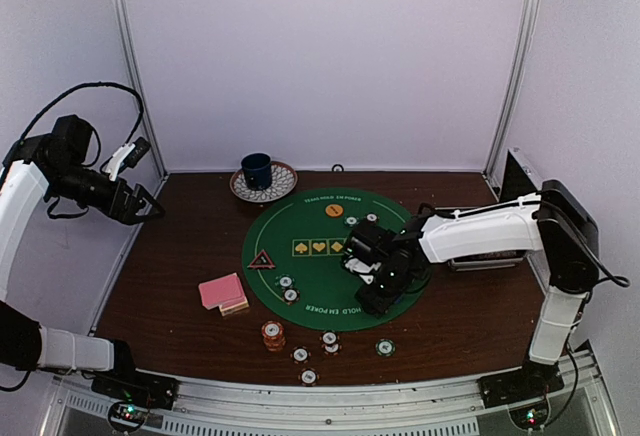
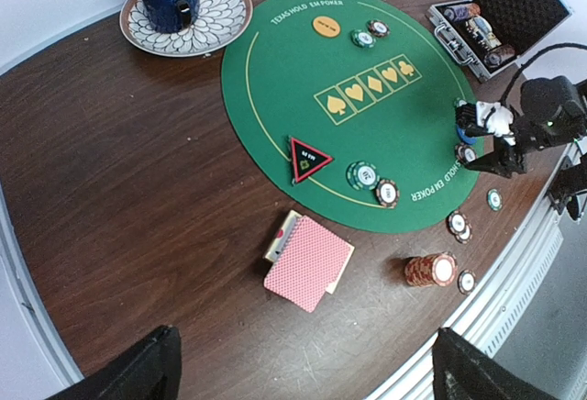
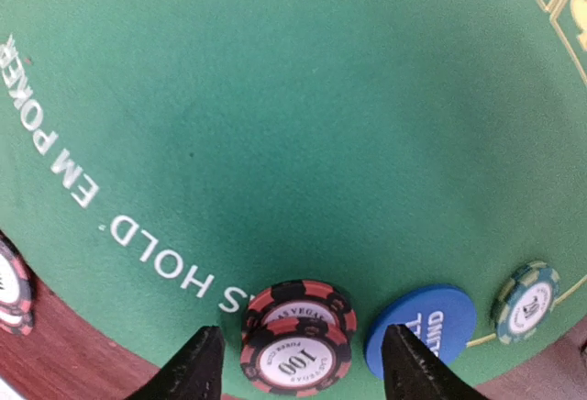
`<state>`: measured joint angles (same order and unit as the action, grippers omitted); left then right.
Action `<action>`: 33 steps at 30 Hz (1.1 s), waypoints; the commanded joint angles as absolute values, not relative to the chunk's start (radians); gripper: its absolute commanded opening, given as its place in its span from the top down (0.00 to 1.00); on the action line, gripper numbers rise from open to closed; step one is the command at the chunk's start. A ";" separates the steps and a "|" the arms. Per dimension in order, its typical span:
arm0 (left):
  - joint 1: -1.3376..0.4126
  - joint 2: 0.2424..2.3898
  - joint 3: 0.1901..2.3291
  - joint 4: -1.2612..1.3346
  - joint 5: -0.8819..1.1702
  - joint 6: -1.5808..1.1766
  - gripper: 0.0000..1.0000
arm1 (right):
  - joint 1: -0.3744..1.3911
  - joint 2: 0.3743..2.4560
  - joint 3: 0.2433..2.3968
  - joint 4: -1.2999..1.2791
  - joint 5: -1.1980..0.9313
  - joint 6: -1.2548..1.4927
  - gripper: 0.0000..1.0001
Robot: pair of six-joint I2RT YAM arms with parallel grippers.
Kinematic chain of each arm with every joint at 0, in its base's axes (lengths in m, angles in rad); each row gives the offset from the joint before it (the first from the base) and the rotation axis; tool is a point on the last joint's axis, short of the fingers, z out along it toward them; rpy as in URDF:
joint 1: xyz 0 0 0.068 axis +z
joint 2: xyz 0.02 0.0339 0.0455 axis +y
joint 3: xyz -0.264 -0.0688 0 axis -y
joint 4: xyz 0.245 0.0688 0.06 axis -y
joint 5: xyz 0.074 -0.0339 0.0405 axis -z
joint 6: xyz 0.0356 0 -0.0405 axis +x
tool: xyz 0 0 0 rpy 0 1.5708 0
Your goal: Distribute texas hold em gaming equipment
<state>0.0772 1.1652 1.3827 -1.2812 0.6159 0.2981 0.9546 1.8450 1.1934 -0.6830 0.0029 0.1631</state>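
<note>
Green felt, cut as a round poker mat (image 1: 330, 291), lies at the middle of the brown table (image 1: 170, 286), and the right gripper (image 3: 301, 363) hangs low over its near right edge. Its fingers stand apart on either side of a stack of two red-and-black poker chips (image 3: 295, 345) without touching it. The stack rests free on the felt, just inside the printed rim. A blue button (image 3: 420, 327) lies just beside the stack and a green chip (image 3: 525, 301) beyond that; grouped so, they look like one player's share. Other small groups sit round the mat: two chips (image 2: 363, 175) by the red-rimmed triangle (image 2: 307, 157) at its near left, and the orange button (image 2: 326, 26) on the far side. Off the felt on the near side lie the pink-backed cards (image 2: 309, 264) and an orange chip stack (image 2: 429, 270) — probably stock not yet dealt out. The left gripper (image 2: 307, 372) is held high at the far left, fingers wide apart and empty — likely parked clear of the work.
</note>
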 commanded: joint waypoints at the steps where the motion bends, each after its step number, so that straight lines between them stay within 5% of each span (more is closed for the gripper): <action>1: 0.083 1.171 1.407 -1.278 0.640 0.309 0.02 | 0.979 1.742 1.288 -0.736 0.026 0.154 0.33; 19: 0.083 1.168 1.393 -1.278 0.645 0.313 0.03 | 1.278 1.968 1.745 -0.879 -0.097 0.030 0.19; 33: 0.083 1.153 1.390 -1.278 0.645 0.317 0.02 | 1.307 2.168 1.907 -0.871 -0.070 0.014 0.18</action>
